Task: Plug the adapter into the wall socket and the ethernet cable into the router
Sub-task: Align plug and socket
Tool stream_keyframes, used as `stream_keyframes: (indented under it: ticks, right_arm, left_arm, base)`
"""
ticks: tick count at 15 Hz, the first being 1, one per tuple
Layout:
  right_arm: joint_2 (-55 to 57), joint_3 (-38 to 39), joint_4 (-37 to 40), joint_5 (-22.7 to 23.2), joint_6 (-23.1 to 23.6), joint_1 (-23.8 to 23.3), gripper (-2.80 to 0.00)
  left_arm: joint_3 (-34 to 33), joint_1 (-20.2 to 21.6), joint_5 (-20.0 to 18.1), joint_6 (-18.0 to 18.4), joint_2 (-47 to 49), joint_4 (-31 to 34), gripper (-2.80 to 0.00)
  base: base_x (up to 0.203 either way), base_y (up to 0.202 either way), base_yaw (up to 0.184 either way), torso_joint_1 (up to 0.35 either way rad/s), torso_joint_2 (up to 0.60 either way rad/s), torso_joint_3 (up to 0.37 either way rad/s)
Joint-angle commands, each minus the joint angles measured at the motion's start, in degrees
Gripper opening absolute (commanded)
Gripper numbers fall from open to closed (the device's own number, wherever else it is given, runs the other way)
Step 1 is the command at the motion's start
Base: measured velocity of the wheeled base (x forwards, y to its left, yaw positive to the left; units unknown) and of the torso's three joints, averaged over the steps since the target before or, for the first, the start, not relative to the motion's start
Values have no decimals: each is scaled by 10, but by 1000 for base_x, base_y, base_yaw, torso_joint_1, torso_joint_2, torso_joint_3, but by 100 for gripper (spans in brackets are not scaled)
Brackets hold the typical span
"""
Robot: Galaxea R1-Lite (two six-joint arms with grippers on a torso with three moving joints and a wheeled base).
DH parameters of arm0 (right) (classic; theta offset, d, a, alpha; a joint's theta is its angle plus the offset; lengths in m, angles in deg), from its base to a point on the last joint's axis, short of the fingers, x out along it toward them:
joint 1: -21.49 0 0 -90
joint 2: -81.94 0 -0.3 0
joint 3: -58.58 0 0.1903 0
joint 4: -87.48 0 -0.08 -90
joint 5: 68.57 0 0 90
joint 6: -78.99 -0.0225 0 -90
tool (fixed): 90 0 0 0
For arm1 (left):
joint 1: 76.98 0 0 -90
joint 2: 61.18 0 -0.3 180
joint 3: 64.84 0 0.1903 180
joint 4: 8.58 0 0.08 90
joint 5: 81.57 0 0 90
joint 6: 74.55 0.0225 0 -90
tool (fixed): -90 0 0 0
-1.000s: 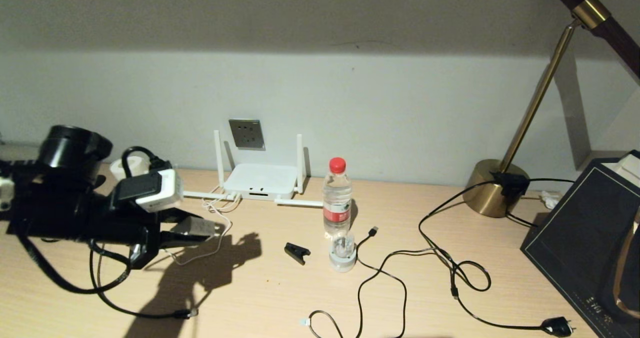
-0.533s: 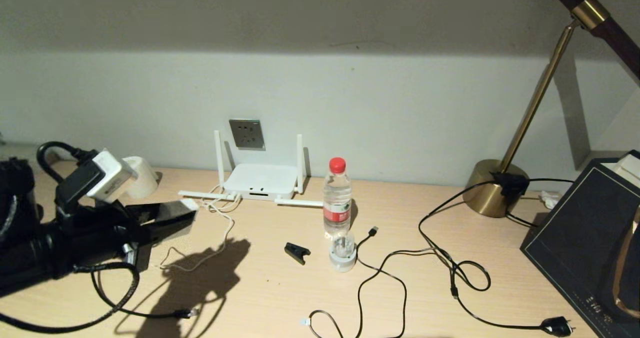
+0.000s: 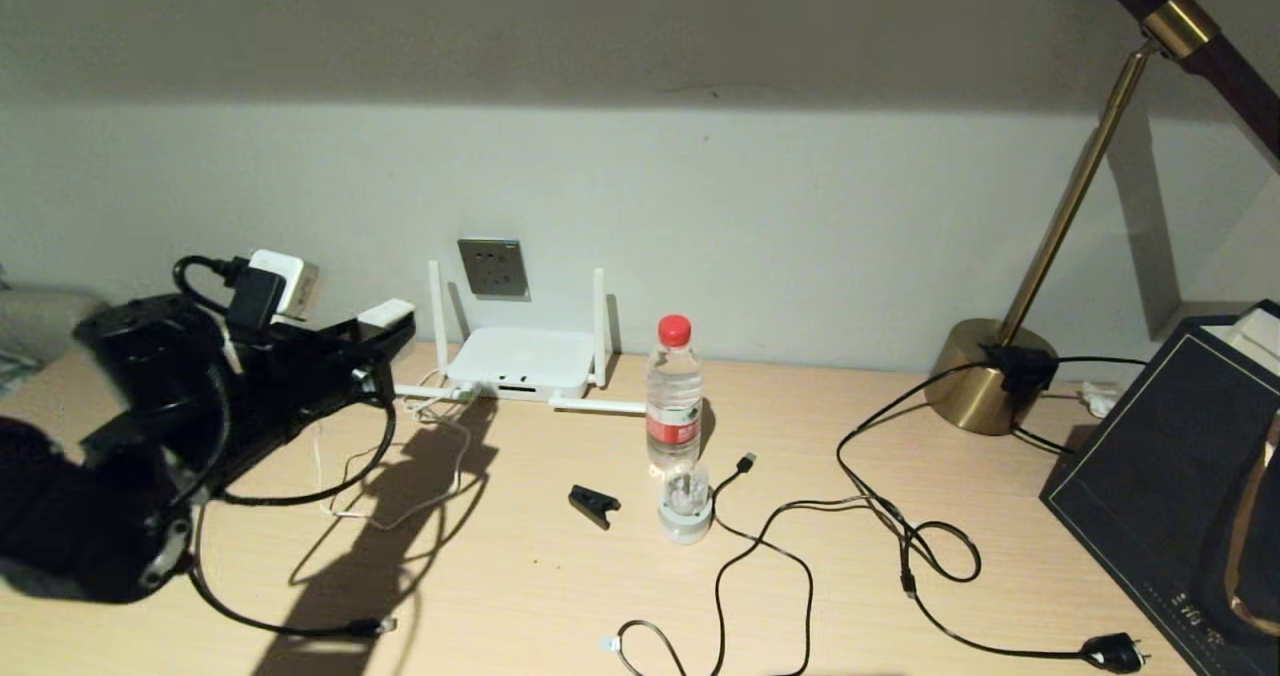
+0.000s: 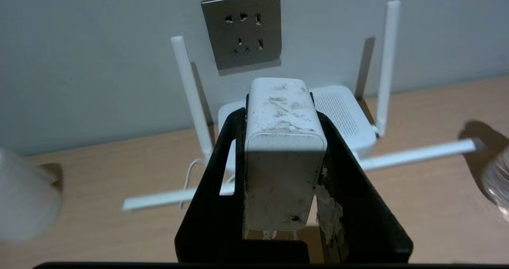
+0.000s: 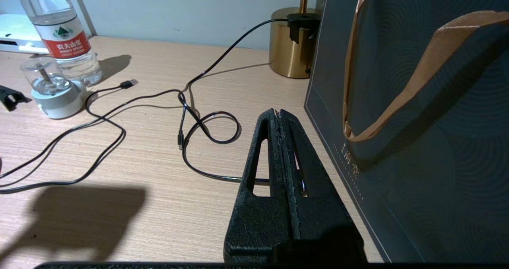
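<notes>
My left gripper (image 3: 388, 322) is shut on the adapter (image 3: 385, 311), a scuffed white box (image 4: 283, 153) clamped between the black fingers (image 4: 222, 161); its prong face is hidden. It hangs above the desk, left of the router (image 3: 520, 361), short of the wall. The wall socket (image 3: 493, 267) is a grey plate (image 4: 241, 29) straight ahead and slightly higher, above the router (image 4: 346, 114). The adapter's white cord (image 3: 440, 466) trails to the router. The ethernet cable's connector (image 3: 368, 626) lies at the desk's front left. My right gripper (image 5: 278, 114) is shut and empty, low over the desk.
A water bottle (image 3: 674, 396), a small clear-domed device (image 3: 685, 506) and a black clip (image 3: 594, 504) stand mid-desk. Thin black cables (image 3: 760, 546) loop toward the brass lamp base (image 3: 985, 376). A dark paper bag (image 5: 417, 102) is close beside the right gripper.
The left arm has swung toward the wall, carrying the adapter at about the same height. The white cord has been pulled along.
</notes>
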Motion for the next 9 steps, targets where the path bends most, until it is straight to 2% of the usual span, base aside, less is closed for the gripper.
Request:
stream_keyframes:
  ticks: [1,5,9]
  right_arm:
    - [1,20,0,0,0,0,-280]
    - [1,20,-1,0,0,0,-280]
    - [1,20,-1,0,0,0,-280]
  left_arm:
    - [67,-13,9,-9,131,-21,-280]
    - [184,-34,17,-24,222,-36,-280]
    - [294,-39,53,-69,281,-53,-280]
  base:
    - [0,0,0,0,0,0]
    - [0,0,0,0,0,0]
    - [0,0,0,0,0,0]
